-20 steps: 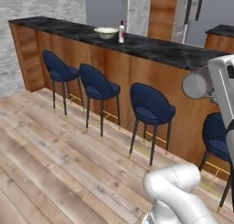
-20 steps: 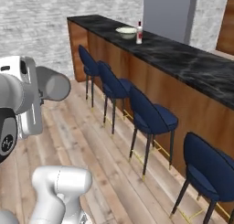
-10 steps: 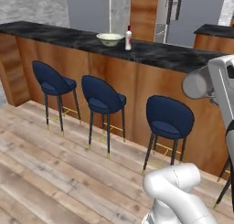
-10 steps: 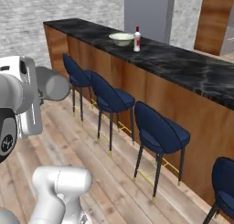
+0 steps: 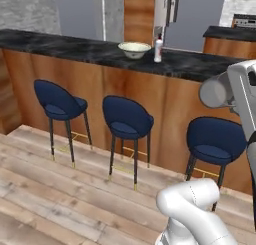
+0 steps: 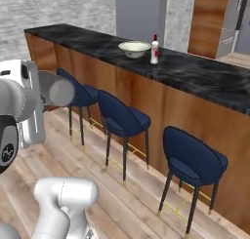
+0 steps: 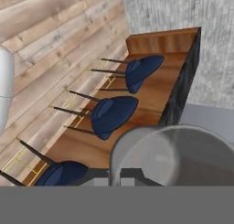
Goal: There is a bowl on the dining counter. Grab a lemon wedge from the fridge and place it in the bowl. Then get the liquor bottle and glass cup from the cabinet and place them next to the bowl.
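Across the room from us runs the dining counter (image 5: 100, 51), black marble over reddish wood, with three blue stools (image 5: 127, 124) tucked against its face, so we must reach over them. Behind it stands the fridge (image 5: 192, 16). On the counter top the bowl (image 5: 134, 49) sits with the liquor bottle (image 5: 158, 49) upright just beside it, already placed as the task wants. That leaves the glass cup (image 7: 176, 154), which we see large and grey right in front of the hand camera; our gripper is pressed together on it, we judge, carrying it clear of the floor for delivery. We cannot tell whether a lemon wedge lies in the bowl.
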Robot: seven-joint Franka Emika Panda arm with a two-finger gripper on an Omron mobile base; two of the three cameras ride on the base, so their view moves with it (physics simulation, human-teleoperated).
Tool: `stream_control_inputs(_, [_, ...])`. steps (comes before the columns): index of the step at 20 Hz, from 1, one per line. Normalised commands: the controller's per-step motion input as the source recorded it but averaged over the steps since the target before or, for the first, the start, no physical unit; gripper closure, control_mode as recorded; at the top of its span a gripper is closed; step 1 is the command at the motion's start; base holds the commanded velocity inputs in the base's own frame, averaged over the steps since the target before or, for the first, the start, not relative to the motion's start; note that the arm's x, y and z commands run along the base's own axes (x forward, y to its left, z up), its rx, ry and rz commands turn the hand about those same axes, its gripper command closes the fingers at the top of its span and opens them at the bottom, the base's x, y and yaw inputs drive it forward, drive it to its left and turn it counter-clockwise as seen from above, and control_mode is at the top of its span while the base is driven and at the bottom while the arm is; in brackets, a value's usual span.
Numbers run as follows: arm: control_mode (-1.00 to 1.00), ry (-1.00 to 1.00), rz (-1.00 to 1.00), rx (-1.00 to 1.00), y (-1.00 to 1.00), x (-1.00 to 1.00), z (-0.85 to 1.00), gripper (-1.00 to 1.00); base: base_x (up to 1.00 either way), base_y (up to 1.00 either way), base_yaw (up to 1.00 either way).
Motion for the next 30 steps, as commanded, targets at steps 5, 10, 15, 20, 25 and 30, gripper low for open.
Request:
stream_control_inputs(5, [1.00, 0.00, 0.00, 0.00, 0.00, 0.00, 0.00, 1.00, 1.00, 0.90, -0.30])
stream_control_inputs(10, [1.00, 0.00, 0.00, 0.00, 0.00, 0.00, 0.00, 1.00, 1.00, 0.80, -0.35])
stream_control_inputs(15, [1.00, 0.00, 0.00, 0.00, 0.00, 0.00, 0.00, 1.00, 1.00, 0.75, -0.45])
stream_control_inputs(20, [1.00, 0.00, 0.00, 0.00, 0.00, 0.00, 0.00, 1.00, 1.00, 0.76, -0.47])
stream_control_inputs(25, [1.00, 0.00, 0.00, 0.00, 0.00, 0.00, 0.00, 1.00, 1.00, 0.60, -0.46])
stream_control_inputs(30, [1.00, 0.00, 0.00, 0.00, 0.00, 0.00, 0.00, 1.00, 1.00, 0.43, -0.51])
